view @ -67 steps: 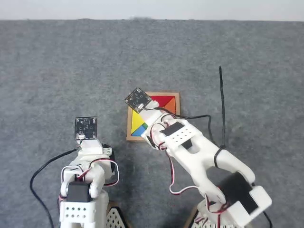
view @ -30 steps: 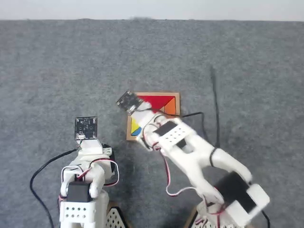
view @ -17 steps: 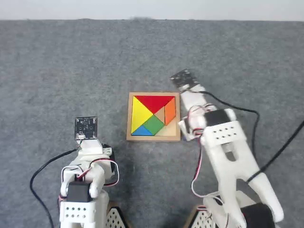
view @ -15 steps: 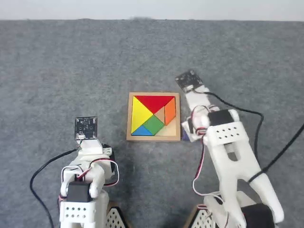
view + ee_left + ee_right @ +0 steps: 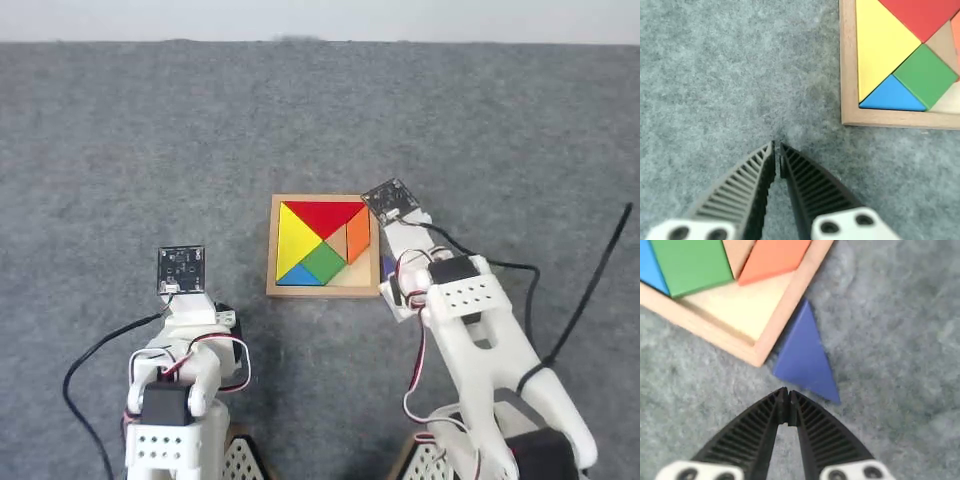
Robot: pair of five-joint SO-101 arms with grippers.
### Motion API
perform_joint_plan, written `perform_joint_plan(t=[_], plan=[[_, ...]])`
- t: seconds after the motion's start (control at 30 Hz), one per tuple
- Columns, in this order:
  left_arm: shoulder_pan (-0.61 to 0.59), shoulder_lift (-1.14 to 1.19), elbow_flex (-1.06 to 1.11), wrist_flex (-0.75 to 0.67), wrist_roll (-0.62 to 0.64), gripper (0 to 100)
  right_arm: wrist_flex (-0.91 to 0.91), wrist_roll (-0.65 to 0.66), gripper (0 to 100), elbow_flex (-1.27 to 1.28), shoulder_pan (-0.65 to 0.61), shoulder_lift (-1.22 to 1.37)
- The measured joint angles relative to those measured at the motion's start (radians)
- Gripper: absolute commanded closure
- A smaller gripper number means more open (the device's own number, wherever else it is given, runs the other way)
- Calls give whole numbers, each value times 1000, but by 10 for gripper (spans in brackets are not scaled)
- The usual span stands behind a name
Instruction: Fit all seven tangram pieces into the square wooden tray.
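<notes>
The square wooden tray (image 5: 323, 291) lies mid-table and holds several pieces: red (image 5: 322, 216), yellow (image 5: 295, 243), green (image 5: 323, 263), light blue, orange (image 5: 359, 235) and tan. One corner slot (image 5: 745, 307) shows bare pale wood. A dark blue triangle (image 5: 804, 357) lies flat on the carpet, touching the tray's outer rim (image 5: 790, 300) beside that slot. My right gripper (image 5: 786, 393) is shut and empty, its tips just short of the triangle. My left gripper (image 5: 776, 148) is shut and empty over bare carpet, a little off the tray's corner (image 5: 849, 120) by the light blue piece (image 5: 892, 96).
Grey carpet covers the whole table. The right arm (image 5: 465, 300) stands along the tray's right side, with a black cable (image 5: 590, 270) arcing off to the right. The left arm (image 5: 180, 330) sits at the near left, close to the tray.
The right arm swung from over the tray's left part to the tray's right side, uncovering the pieces, then drew back closer to the tray's near right corner. The left arm has not moved.
</notes>
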Motion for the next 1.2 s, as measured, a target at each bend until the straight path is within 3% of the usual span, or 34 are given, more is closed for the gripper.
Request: perform_joint_plan(t=[0.07,0.27,0.6,1.2], plan=[[0,0,0,0,0,986,-35,-2,980,6,-5,0],[0,0,0,0,0,986,-97,-2,822,6,-6,0],[0,0,0,0,0,986,-109,0,832,69,-157,0],[0,0,0,0,0,986,-130,15,829,43,-103,117]])
